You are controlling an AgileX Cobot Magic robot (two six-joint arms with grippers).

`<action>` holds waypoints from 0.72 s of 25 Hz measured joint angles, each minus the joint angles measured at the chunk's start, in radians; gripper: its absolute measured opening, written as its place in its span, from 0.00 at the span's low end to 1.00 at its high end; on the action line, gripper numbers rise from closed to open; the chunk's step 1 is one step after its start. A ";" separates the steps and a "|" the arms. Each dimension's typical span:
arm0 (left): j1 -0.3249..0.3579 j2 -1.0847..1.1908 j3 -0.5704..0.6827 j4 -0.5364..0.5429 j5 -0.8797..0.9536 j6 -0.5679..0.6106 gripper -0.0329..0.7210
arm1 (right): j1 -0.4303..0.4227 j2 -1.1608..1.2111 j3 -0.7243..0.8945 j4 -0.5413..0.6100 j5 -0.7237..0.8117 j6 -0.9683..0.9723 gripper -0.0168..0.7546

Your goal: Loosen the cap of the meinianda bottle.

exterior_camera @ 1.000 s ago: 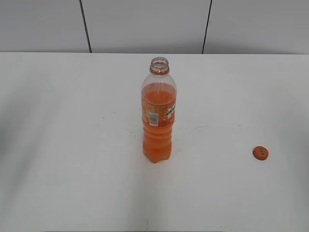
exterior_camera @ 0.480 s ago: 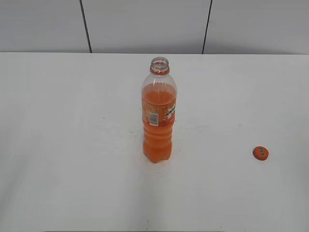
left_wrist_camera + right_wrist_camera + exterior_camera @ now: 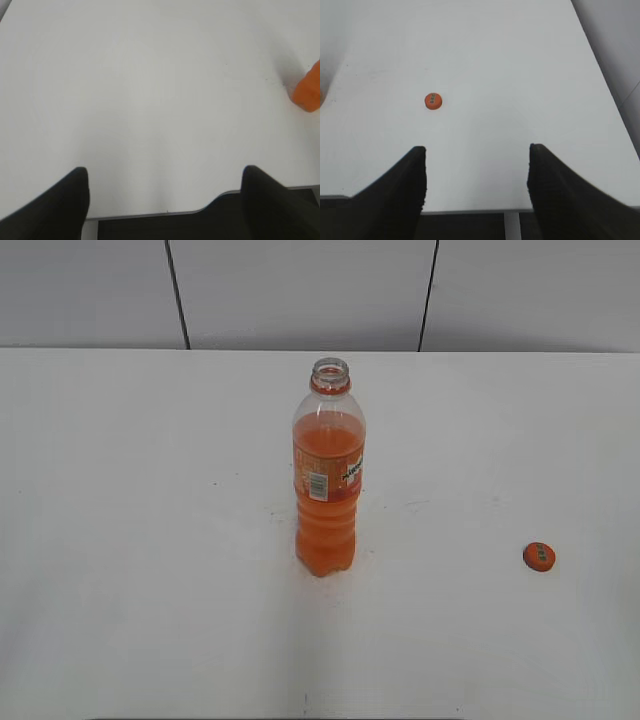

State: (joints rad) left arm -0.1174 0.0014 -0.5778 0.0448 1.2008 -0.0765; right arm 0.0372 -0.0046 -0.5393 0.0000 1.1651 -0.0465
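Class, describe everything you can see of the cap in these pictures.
The cap is a small, round, orange-red disc, plastic by its look, with a faint greenish mark on top. It is off the bottle, whose mouth stands open, and lies flat on the white table well to the bottle's right. Only the table touches it; neither gripper is near.

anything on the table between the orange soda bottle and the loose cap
Nothing: in the exterior view only bare white table separates the clear plastic bottle of orange drink from the small round orange-red cap.
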 joint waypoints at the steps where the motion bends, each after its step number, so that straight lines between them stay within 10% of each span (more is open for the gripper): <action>1: 0.000 -0.003 0.005 -0.006 -0.020 0.016 0.79 | 0.000 -0.001 0.010 0.000 -0.021 -0.001 0.65; 18: 0.001 -0.008 0.045 -0.045 -0.127 0.040 0.79 | 0.000 -0.001 0.032 0.000 -0.061 -0.006 0.65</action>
State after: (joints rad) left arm -0.1166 -0.0061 -0.5328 0.0000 1.0740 -0.0362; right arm 0.0372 -0.0055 -0.5075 0.0000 1.1037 -0.0530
